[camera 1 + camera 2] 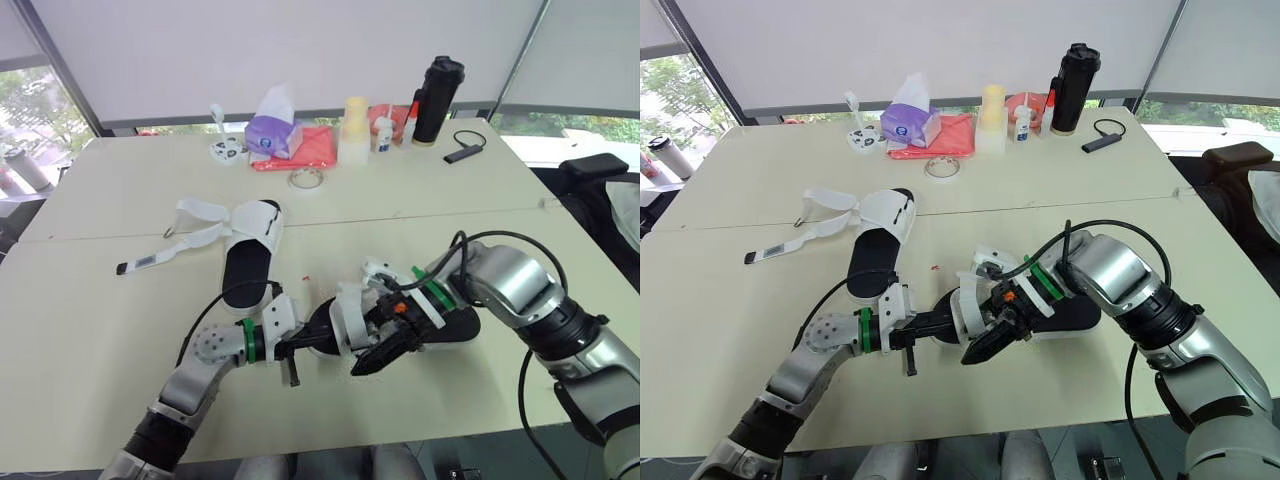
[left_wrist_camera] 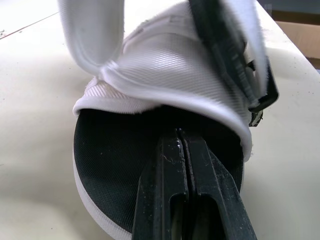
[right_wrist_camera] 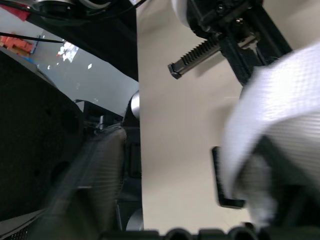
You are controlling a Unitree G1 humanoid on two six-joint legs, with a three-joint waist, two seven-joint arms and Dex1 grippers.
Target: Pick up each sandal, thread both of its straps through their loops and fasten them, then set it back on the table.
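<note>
Left wrist view: left gripper (image 2: 181, 137) pressed together over the black-soled white mesh sandal (image 2: 165, 70), at 6 o'clock on the cream table (image 1: 100, 340); right gripper (image 1: 385, 352) beside it, can't tell its grip.

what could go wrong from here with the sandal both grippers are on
1. The left gripper has its fingers pressed together over the sandal, so it may be steadying rather than clamping it; a strap pull by the right gripper could slide the shoe away.
2. The right arm's black cable loops close above the sandal and could snag a strap.
</note>
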